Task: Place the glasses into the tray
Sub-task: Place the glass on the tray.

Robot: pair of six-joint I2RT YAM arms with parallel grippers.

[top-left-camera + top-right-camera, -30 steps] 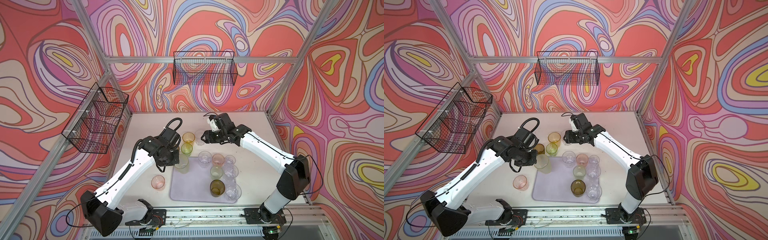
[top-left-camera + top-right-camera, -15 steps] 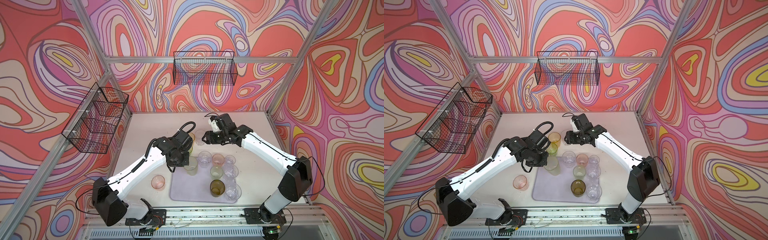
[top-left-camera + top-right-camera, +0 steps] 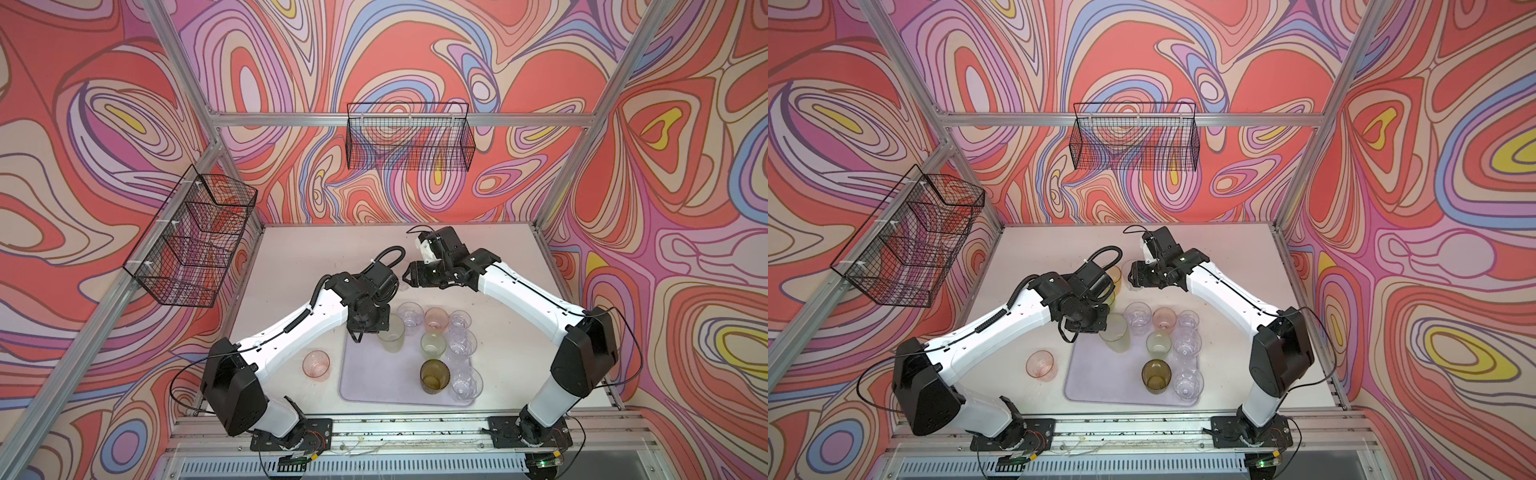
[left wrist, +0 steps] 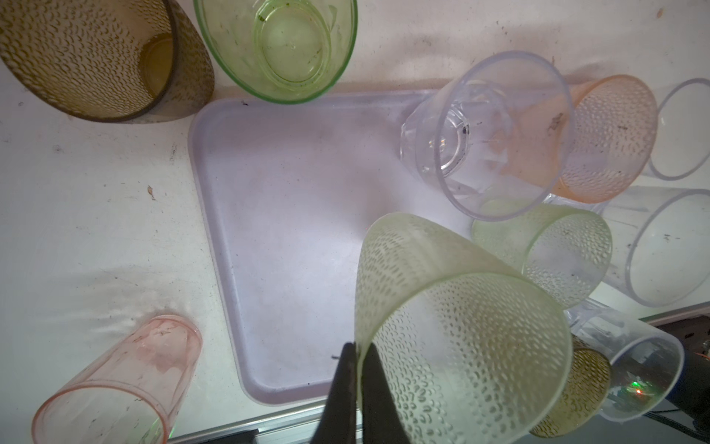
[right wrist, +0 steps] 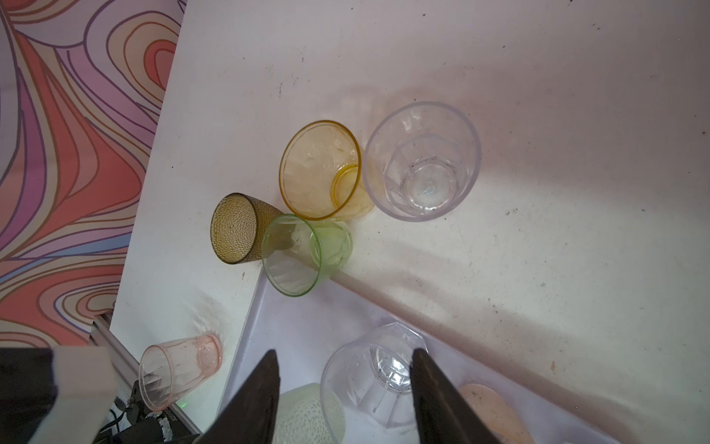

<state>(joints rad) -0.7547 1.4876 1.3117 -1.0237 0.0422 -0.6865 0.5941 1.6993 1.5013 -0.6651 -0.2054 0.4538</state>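
The left tool (image 4: 355,351) was clamped on the rim of a frosted green glass (image 4: 453,326), holding it over the far left part of the tray (image 3: 374,386). The right tool (image 5: 344,359) hung near the tray's far edge, jaws apart and empty. Other glasses (image 3: 434,376) stood along the tray's right side. On the tabletop (image 3: 316,257), a pink glass (image 3: 316,365) stood left of the tray. An amber glass (image 5: 320,169), a green glass (image 5: 296,253), a brown glass (image 5: 234,234) and a clear glass (image 5: 422,161) stood by its far left corner.
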